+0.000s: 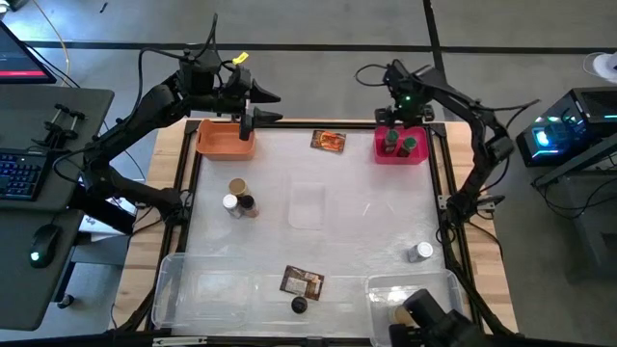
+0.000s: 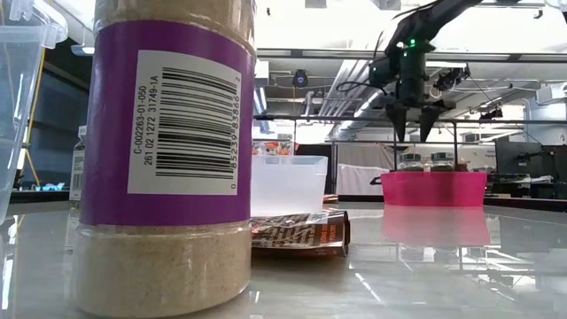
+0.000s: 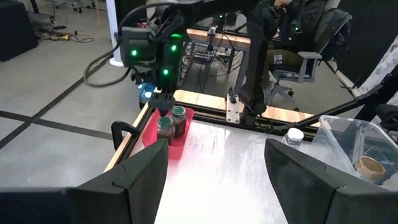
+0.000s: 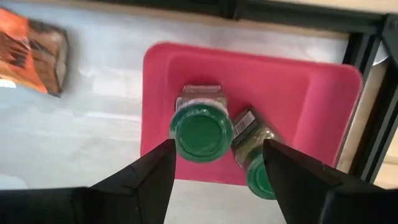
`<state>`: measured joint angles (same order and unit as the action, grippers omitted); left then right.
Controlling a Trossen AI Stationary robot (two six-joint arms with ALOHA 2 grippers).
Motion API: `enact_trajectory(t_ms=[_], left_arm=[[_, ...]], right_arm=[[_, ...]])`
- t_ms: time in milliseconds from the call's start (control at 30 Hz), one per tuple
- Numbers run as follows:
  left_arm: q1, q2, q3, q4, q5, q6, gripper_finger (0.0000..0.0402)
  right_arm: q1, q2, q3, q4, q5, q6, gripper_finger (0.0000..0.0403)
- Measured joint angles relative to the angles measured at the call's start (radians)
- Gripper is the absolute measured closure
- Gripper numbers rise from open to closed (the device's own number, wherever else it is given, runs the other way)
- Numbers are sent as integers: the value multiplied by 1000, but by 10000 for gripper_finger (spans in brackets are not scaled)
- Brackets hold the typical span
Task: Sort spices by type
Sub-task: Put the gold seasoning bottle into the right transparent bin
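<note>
Right pincer (image 4: 214, 165) open above jars (image 4: 201, 124).

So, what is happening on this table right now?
The robot is sorting spice jars. The right gripper hangs open above the pink bin, where two green-lidded jars already stand. The left gripper is open over the orange bin, holding nothing. Three jars stand grouped on the left of the table, and one white-lidded jar near the right edge. Two packets and a small black-lidded jar also wait.

the near jar's (image 2: 164, 151) white barcode label reads "c-002263-01-050" and "261 02 1272 31749-1a"
</note>
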<state>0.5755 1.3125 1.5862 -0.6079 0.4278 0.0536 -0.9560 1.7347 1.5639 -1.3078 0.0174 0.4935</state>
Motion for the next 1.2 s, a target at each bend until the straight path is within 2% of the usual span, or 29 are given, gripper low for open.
enact_trajectory(t_ms=[333,433,567,700,833,967,1033,1200], left_arm=[[0,0,0,11,0,0,149],[-1,0,0,28,0,-14,149],[-14,0,0,45,8,-82,149],[-39,-2,0,8,8,-96,149],[-87,-10,0,-91,8,-105,149],[-167,-11,-22,-258,1,-156,149],[-217,-21,-75,-277,-62,-231,149],[-306,-55,-230,-356,-332,-517,149]], right_arm=[[-9,-14,0,27,-26,-51,167],[-8,-26,0,76,-88,-58,167],[15,-89,0,293,-265,-59,167],[69,-173,0,603,-397,-47,167],[154,-235,0,849,-460,-24,167],[252,-269,1,915,-493,-93,167],[290,-288,1,896,-493,-136,167],[350,-342,1,798,-490,-215,167]])
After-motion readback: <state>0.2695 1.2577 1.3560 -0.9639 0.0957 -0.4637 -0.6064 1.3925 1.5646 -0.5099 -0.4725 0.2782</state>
